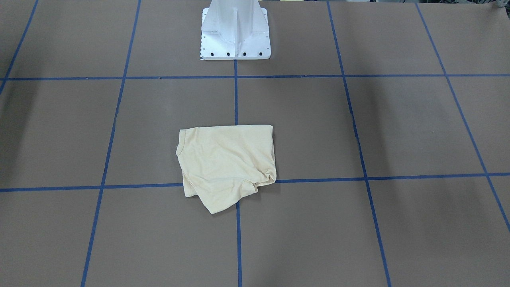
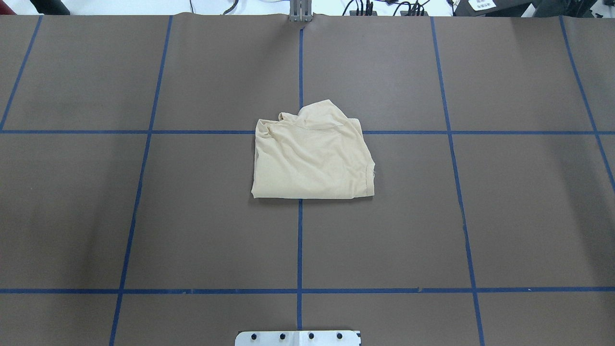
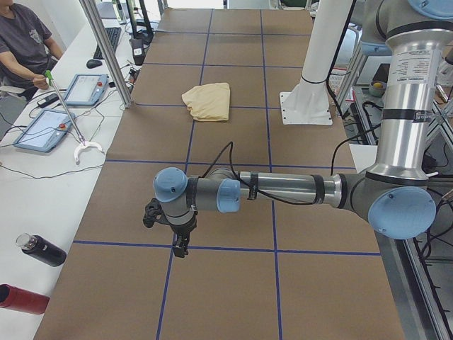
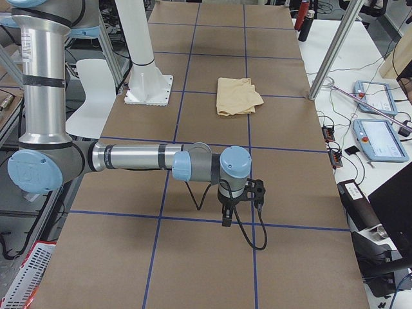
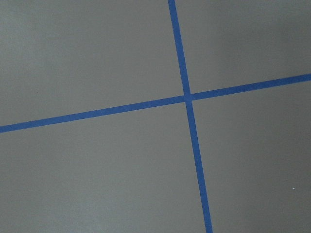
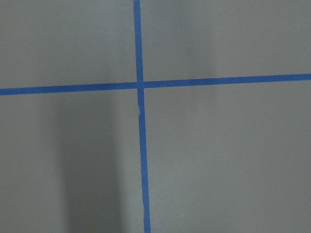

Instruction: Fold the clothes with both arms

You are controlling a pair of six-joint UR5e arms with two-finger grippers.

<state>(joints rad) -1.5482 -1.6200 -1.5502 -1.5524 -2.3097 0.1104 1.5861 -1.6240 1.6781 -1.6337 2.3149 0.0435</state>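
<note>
You are looking at the T-shirt (image 2: pixel 312 163) lying on the table (image 2: pixel 144 216) straight out in front of the pedestal (image 1: pixel 236 36), near it but not touching it. It is already gathered into a compact, nearly square packet. Its slightly longer side is running parallel to the pedestal's front edge, and a rumpled tongue of cloth is poking out on the side away from the pedestal. Nothing is touching it. The left fingers (image 3: pixel 181 249) are hanging, pointing down, over a blue tape (image 5: pixel 187 97) crossing well off to the pedestal's left. The right fingers (image 4: pixel 226 220) are doing the same well off to its right. Both are showing only in the end-of-table views, so you cannot tell whether they are spread or closed; no cloth is hanging from either. Judging from this, the shirt is lying inward from both arms, about equally far from each. Tidying that stray tongue would be calling for a long reach in toward the pedestal's centre line.
</note>
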